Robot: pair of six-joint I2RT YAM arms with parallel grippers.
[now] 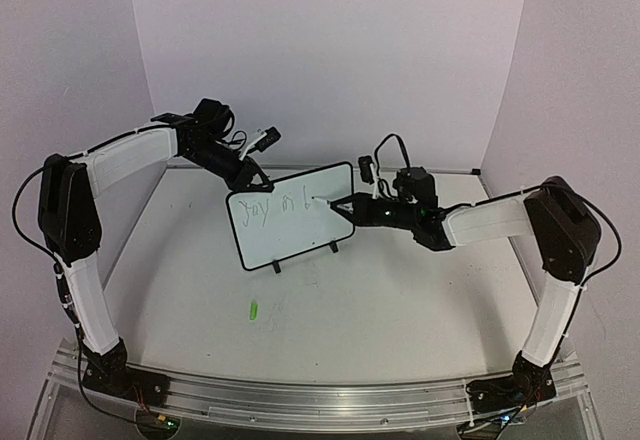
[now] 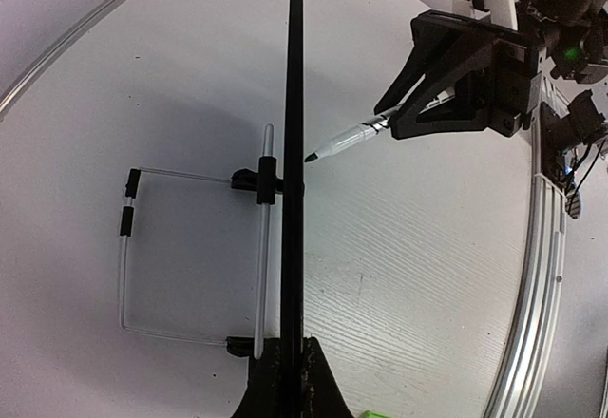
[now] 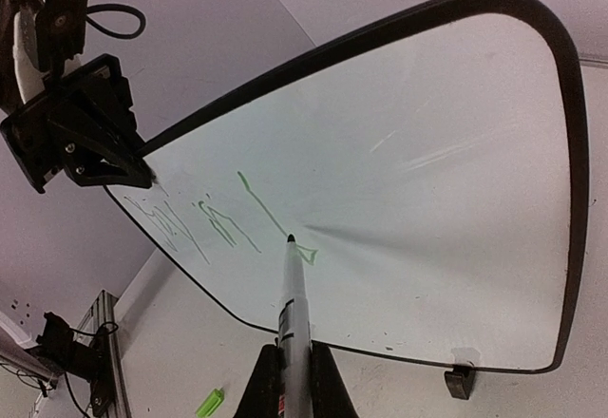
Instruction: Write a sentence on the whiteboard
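The left fingers (image 3: 100, 157) clamp shut on the whiteboard (image 3: 427, 199) top edge to steady it, while the right fingers (image 3: 326, 399) pinch the marker (image 3: 294, 294), tip at the unfinished green sentence (image 3: 204, 223).

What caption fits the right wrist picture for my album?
Right gripper holds its marker tip at the whiteboard beside green writing, while left gripper clamps the board's edge.

White-sleeved arms (image 1: 130, 155), black joints (image 1: 68, 205)

Even soft light, faint shadows, streaky glare on the whiteboard (image 3: 427, 152) — wrist views bowed at edges
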